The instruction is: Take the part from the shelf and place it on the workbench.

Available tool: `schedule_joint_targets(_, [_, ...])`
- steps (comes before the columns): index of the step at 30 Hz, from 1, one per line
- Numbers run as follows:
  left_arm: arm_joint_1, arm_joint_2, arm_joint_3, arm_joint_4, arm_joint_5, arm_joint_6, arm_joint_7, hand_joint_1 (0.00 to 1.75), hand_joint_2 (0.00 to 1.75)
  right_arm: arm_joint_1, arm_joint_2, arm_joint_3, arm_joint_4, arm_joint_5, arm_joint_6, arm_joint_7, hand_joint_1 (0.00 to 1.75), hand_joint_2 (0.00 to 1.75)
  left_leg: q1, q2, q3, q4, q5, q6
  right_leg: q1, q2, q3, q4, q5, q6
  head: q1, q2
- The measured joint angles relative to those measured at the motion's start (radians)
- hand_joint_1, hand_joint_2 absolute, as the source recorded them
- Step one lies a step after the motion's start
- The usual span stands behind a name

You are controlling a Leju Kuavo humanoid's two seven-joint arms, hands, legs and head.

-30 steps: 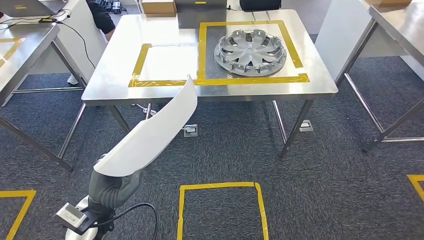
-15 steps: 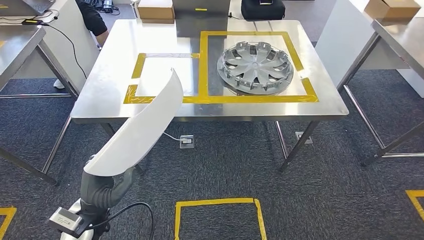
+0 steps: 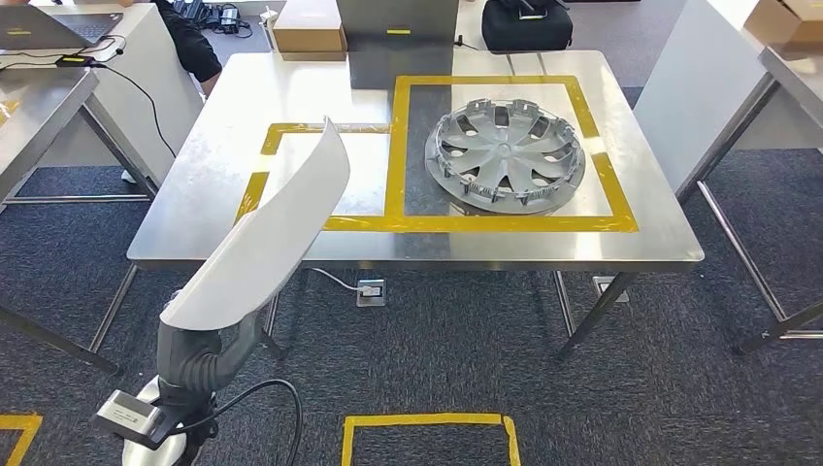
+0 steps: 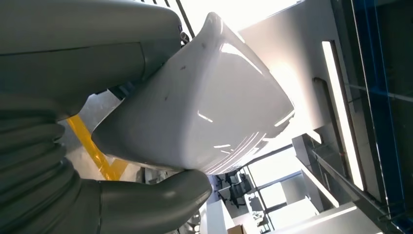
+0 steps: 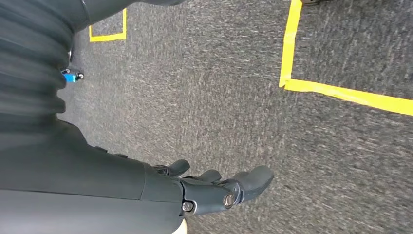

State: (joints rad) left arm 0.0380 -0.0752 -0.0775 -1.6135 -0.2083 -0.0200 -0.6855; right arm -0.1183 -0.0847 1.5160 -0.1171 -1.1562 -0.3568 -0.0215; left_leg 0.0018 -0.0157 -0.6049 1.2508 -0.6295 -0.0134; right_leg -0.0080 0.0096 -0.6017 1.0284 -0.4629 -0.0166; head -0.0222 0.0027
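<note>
My left hand [image 3: 209, 351] grips the lower end of a long, curved white panel part [image 3: 267, 239], which rises up and forward so its top end overlaps the near left side of the steel workbench [image 3: 194, 218]. Up close in the left wrist view, the glossy white part [image 4: 209, 102] sits clamped between the grey thumb and the hand [image 4: 92, 63]. In the right wrist view my right hand [image 5: 214, 190] hangs over the carpet, holding nothing, its fingers loosely extended and apart.
A silver wheel cover [image 3: 505, 153] lies in the right yellow-taped box of the workbench; a smaller taped box [image 3: 291, 175] lies left of it. Cardboard box [image 3: 309, 27] and black bag [image 3: 524, 21] sit at the far edge. Other tables flank both sides; a person [image 3: 189, 44] sits far left.
The whole view has shifted: the workbench has come closer and lower in the picture as I walk toward it. My left hand still holds the white part the same way.
</note>
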Motion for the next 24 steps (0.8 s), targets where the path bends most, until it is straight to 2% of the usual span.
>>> schedule_joint_targets(1, [0.0, 0.0, 0.0, 0.001, 0.0, 0.002, 0.0, 1.75, 1.75, 0.001, 0.0, 0.0, 0.0, 0.0, 0.0, 0.001, 0.0, 1.75, 0.002, 0.001, -0.034, 0.036, -0.022, -0.002, 0.0, 0.0, 0.008, 0.0, -0.008, 0.0, -0.002, 0.0])
schedule_joint_targets(2, [0.0, 0.0, 0.001, 0.002, 0.0, 0.003, 0.0, 1.75, 1.75, 0.002, 0.0, 0.0, 0.0, 0.0, 0.001, 0.003, 0.0, 1.75, 0.003, 0.002, -0.056, 0.044, -0.027, -0.004, 0.0, 0.0, 0.018, 0.0, -0.017, 0.0, -0.004, 0.0])
schedule_joint_targets(3, [0.0, 0.0, 0.001, 0.002, 0.0, 0.003, 0.0, 1.75, 1.75, 0.002, 0.0, 0.0, 0.0, 0.0, 0.001, 0.005, 0.0, 1.75, 0.004, 0.002, -0.062, 0.022, -0.007, -0.004, -0.001, 0.0, 0.03, 0.0, -0.026, 0.001, -0.006, 0.0])
schedule_joint_targets(4, [-0.001, 0.0, 0.001, 0.002, 0.0, 0.004, 0.0, 1.75, 1.75, 0.003, 0.001, 0.0, 0.0, -0.001, 0.001, 0.007, 0.0, 1.75, 0.005, 0.003, -0.055, -0.028, 0.036, -0.005, -0.001, 0.001, 0.043, 0.0, -0.035, 0.003, -0.008, 0.0])
schedule_joint_targets(5, [-0.001, 0.0, 0.001, 0.003, 0.001, 0.004, 0.0, 1.75, 1.75, 0.003, 0.001, 0.0, 0.0, -0.002, 0.002, 0.008, 0.0, 1.75, 0.006, 0.005, -0.041, -0.092, 0.093, -0.004, -0.001, 0.001, 0.054, 0.0, -0.045, 0.006, -0.01, 0.0])
schedule_joint_targets(7, [-0.002, -0.001, 0.001, 0.003, 0.001, 0.004, 0.001, 1.75, 1.75, 0.002, 0.002, 0.0, 0.0, -0.004, 0.002, 0.01, 0.0, 1.75, 0.004, 0.01, -0.021, -0.183, 0.155, 0.003, 0.0, 0.001, 0.068, 0.003, -0.061, 0.016, -0.012, 0.0])
schedule_joint_targets(8, [-0.002, -0.002, 0.002, 0.003, 0.001, 0.004, 0.001, 1.75, 1.75, 0.002, 0.002, 0.0, 0.0, -0.005, 0.002, 0.011, 0.0, 1.75, 0.003, 0.011, -0.019, -0.199, 0.166, 0.009, 0.001, 0.001, 0.071, 0.003, -0.068, 0.023, -0.013, 0.0])
schedule_joint_targets(9, [-0.002, -0.002, 0.003, 0.003, 0.001, 0.005, 0.001, 1.75, 1.75, 0.002, 0.002, 0.0, 0.0, -0.006, 0.001, 0.011, 0.0, 1.75, 0.001, 0.011, -0.018, -0.197, 0.16, 0.015, 0.002, 0.001, 0.073, 0.003, -0.072, 0.029, -0.012, 0.0])
schedule_joint_targets(11, [-0.002, -0.005, 0.004, 0.0, 0.001, 0.005, 0.002, 1.75, 1.75, 0.001, 0.002, 0.0, 0.0, -0.007, 0.001, 0.009, 0.0, 1.75, 0.003, 0.01, -0.01, -0.203, 0.169, 0.027, 0.002, -0.001, 0.078, 0.004, -0.082, 0.042, -0.011, 0.0])
schedule_joint_targets(12, [-0.003, -0.007, 0.005, -0.002, 0.001, 0.005, 0.002, 1.75, 1.75, -0.001, 0.002, 0.0, 0.0, -0.007, 0.001, 0.006, 0.0, 1.75, 0.005, 0.01, -0.004, -0.207, 0.168, 0.033, 0.002, -0.002, 0.072, 0.021, -0.092, 0.047, -0.008, 0.0])
schedule_joint_targets(13, [-0.004, -0.009, 0.005, -0.003, 0.001, 0.005, 0.002, 1.75, 1.75, -0.003, 0.002, 0.0, 0.0, -0.008, 0.002, 0.002, 0.0, 1.75, 0.007, 0.01, 0.003, -0.211, 0.166, 0.039, 0.0, -0.002, 0.053, 0.06, -0.11, 0.052, -0.005, 0.0])
schedule_joint_targets(15, [-0.003, -0.011, 0.005, -0.004, 0.0, 0.005, 0.002, 1.75, 1.75, -0.003, 0.003, 0.0, 0.0, -0.01, 0.002, -0.003, 0.0, 1.75, 0.007, 0.011, 0.012, -0.213, 0.156, 0.047, -0.001, -0.004, -0.026, 0.19, -0.154, 0.059, 0.001, 0.0])
schedule_joint_targets(16, [-0.002, -0.011, 0.005, -0.004, 0.0, 0.005, 0.002, 1.75, 1.75, -0.001, 0.003, 0.0, 0.0, -0.01, 0.001, -0.004, 0.0, 1.75, 0.006, 0.011, 0.016, -0.213, 0.152, 0.048, -0.002, -0.004, -0.068, 0.249, -0.166, 0.061, 0.003, 0.0])
schedule_joint_targets(17, [0.0, -0.011, 0.005, -0.003, 0.0, 0.005, 0.002, 1.75, 1.75, 0.001, 0.003, 0.0, 0.0, -0.011, 0.001, -0.005, 0.0, 1.75, 0.006, 0.01, 0.021, -0.213, 0.146, 0.048, -0.002, -0.004, -0.098, 0.28, -0.16, 0.062, 0.004, 0.0])
schedule_joint_targets(18, [0.0, -0.011, 0.006, -0.003, 0.0, 0.005, 0.002, 1.75, 1.75, 0.002, 0.003, 0.0, 0.0, -0.011, 0.001, -0.005, 0.0, 1.75, 0.006, 0.008, 0.028, -0.213, 0.14, 0.047, -0.002, -0.004, -0.108, 0.27, -0.132, 0.061, 0.006, 0.0])
schedule_joint_targets(19, [0.001, -0.012, 0.006, -0.003, 0.0, 0.005, 0.002, 1.75, 1.75, 0.003, 0.003, 0.0, 0.0, -0.011, 0.001, -0.005, 0.0, 1.75, 0.006, 0.007, 0.037, -0.213, 0.133, 0.045, -0.002, -0.004, -0.098, 0.221, -0.087, 0.059, 0.009, 0.0])
schedule_joint_targets(20, [0.0, -0.012, 0.006, -0.003, -0.001, 0.005, 0.002, 1.75, 1.75, 0.003, 0.003, 0.0, 0.0, -0.011, 0.001, -0.005, 0.0, 1.75, 0.006, 0.006, 0.046, -0.213, 0.126, 0.042, -0.001, -0.004, -0.074, 0.15, -0.039, 0.055, 0.012, 0.0])
schedule_joint_targets(21, [0.0, -0.012, 0.006, -0.003, -0.001, 0.005, 0.002, 1.75, 1.75, 0.002, 0.003, 0.0, 0.0, -0.011, 0.001, -0.005, 0.0, 1.75, 0.004, 0.005, 0.053, -0.213, 0.118, 0.038, 0.001, -0.004, -0.048, 0.083, -0.007, 0.05, 0.014, 0.0])
schedule_joint_targets(22, [-0.001, -0.012, 0.006, -0.003, -0.001, 0.005, 0.002, 1.75, 1.75, 0.002, 0.003, 0.0, 0.0, -0.011, 0.001, -0.005, 0.0, 1.75, 0.002, 0.005, 0.058, -0.213, 0.111, 0.033, 0.003, -0.004, -0.028, 0.036, 0.01, 0.045, 0.015, 0.0])
schedule_joint_targets(24, [-0.002, -0.013, 0.006, -0.003, -0.003, 0.005, 0.002, 1.75, 1.75, 0.001, 0.003, 0.0, 0.0, -0.01, 0.002, -0.004, 0.0, 1.75, 0.0, 0.004, 0.063, -0.216, 0.102, 0.022, 0.009, -0.005, -0.015, 0.008, 0.003, 0.034, 0.016, 0.0])
